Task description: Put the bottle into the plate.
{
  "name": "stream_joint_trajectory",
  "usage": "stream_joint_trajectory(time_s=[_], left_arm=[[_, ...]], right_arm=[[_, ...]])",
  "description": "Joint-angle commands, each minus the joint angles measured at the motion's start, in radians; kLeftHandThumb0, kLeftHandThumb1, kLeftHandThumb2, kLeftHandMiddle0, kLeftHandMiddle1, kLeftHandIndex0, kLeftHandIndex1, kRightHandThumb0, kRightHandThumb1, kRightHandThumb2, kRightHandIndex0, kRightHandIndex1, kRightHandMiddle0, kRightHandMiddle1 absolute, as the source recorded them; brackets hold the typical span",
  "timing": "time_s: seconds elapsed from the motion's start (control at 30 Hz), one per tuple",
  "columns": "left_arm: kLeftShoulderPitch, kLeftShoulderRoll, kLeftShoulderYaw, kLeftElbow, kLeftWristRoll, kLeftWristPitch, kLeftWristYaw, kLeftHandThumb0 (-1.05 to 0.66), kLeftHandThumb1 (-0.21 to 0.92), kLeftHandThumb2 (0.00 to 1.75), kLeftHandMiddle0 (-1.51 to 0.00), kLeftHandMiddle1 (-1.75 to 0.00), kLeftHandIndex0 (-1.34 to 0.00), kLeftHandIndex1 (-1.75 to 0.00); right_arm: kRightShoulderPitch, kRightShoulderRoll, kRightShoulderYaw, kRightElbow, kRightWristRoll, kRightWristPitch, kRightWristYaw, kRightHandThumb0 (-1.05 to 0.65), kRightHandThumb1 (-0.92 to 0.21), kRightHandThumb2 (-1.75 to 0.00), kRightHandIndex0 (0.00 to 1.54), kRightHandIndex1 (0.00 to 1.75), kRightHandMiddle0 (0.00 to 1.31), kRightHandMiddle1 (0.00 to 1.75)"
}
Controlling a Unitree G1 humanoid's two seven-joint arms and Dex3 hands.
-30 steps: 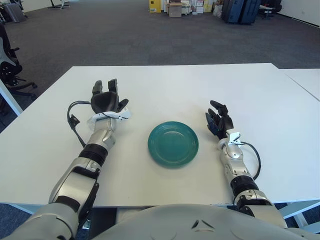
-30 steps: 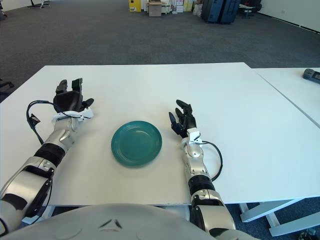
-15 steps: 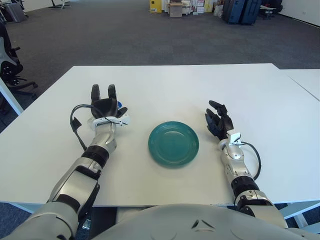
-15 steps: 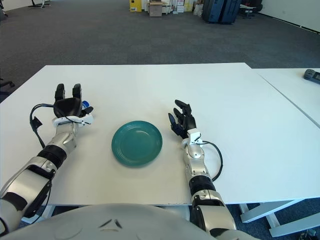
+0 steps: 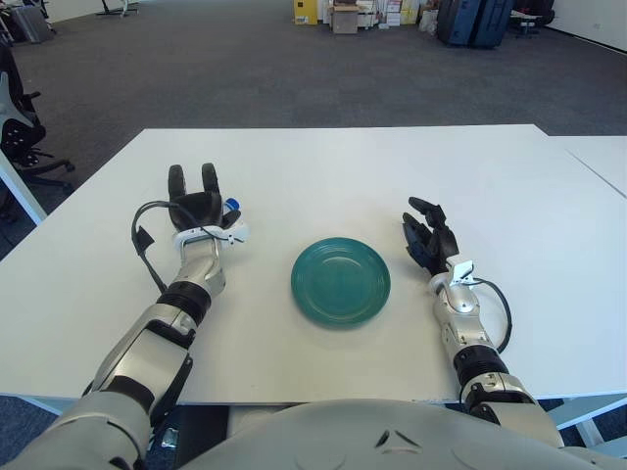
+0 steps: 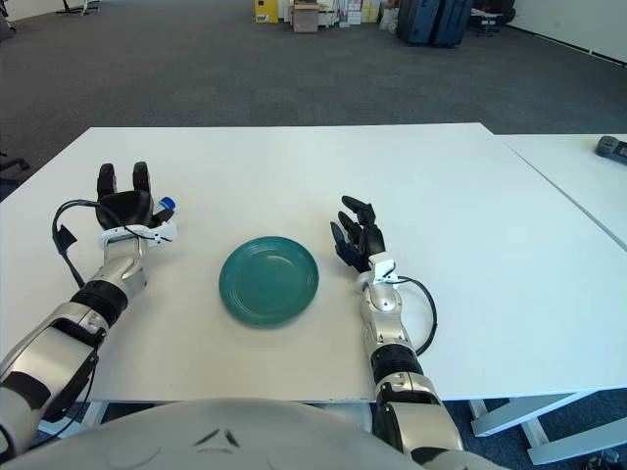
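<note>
Only the blue cap of the bottle (image 5: pixel 232 205) shows, on the white table (image 5: pixel 343 166) just past my left hand (image 5: pixel 199 196); the hand hides the rest of it. That hand is held about level, palm down, with its fingers straight forward and spread, left of the teal plate (image 5: pixel 340 281), holding nothing. The plate lies flat with nothing on it, in the middle near the front edge. My right hand (image 5: pixel 425 233) shows to the right of the plate, fingers loosely spread and holding nothing.
A black cable (image 5: pixel 142 245) loops off my left wrist. A second white table (image 6: pixel 588 166) adjoins on the right with a dark object (image 6: pixel 612 147) on it. An office chair (image 5: pixel 15 127) stands off the left edge. Carpet lies beyond.
My left hand has slid left and a little back toward me, its fingers straightening out, and the bottle's blue cap has come into sight beside it. Right hand and plate are unmoved.
</note>
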Motion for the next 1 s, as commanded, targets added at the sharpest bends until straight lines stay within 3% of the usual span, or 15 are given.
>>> stream_joint_trajectory(time_s=[0.0, 0.5, 0.97], left_arm=[[0.0, 0.008, -0.008, -0.027, -0.004, 0.039, -0.051, -1.05, 0.92, 0.85, 0.0, 0.0, 0.0, -0.03], [0.002, 0.018, -0.014, 0.008, -0.027, 0.131, -0.163, -1.05, 0.92, 0.89, -0.05, -0.02, 0.0, 0.0], [-0.034, -0.011, -0.023, 0.128, -0.083, 0.131, -0.228, -1.05, 0.92, 0.91, -0.13, -0.04, 0.0, 0.0]], right_arm=[[0.047, 0.002, -0.012, 0.054, 0.016, 0.03, 0.008, -0.64, -0.92, -0.41, 0.45, 0.03, 0.0, 0.86], [0.054, -0.001, -0.022, 0.051, 0.036, 0.017, 0.029, -0.62, -0.92, -0.43, 0.48, 0.03, 0.0, 0.89], [0.07, -0.012, -0.022, 0.026, 0.035, 0.051, 0.044, -0.6, -0.92, -0.49, 0.53, 0.05, 0.03, 0.9]])
